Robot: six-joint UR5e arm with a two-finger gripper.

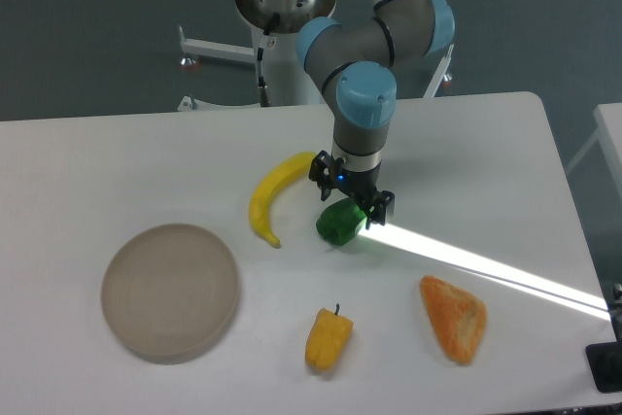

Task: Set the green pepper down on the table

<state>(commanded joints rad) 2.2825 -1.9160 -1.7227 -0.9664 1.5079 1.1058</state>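
Basically, green pepper (338,224) sat on the table (117,162), just right of the banana (269,195) tip. Gripper (351,203) stood directly over it, fingers spread open above the pepper's top. Bright light stripe (486,264) ran from pepper toward right edge. Yellow pepper (328,338) lay nearer the front, orange wedge (454,318) front right, round plate (170,289) front left.

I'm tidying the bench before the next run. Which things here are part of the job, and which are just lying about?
Part of the job:
green pepper
table
claw

Just lying about:
banana
plate
yellow pepper
orange wedge
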